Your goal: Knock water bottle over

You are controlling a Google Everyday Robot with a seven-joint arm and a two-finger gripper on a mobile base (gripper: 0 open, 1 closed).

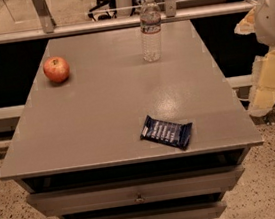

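Note:
The water bottle [150,28] stands upright near the far edge of the grey table [108,115], a little right of centre. It is clear and ribbed, with a white cap and a white-and-red label band. My arm comes in at the right edge of the view. The gripper [266,89] hangs beside the table's right side, off the tabletop. It is well to the right of the bottle and nearer to the camera, and it touches nothing.
A red apple [56,69] sits at the far left of the table. A dark blue snack packet [166,132] lies near the front edge, right of centre. Drawers [138,192] are below the tabletop. A rail [91,27] runs behind the table.

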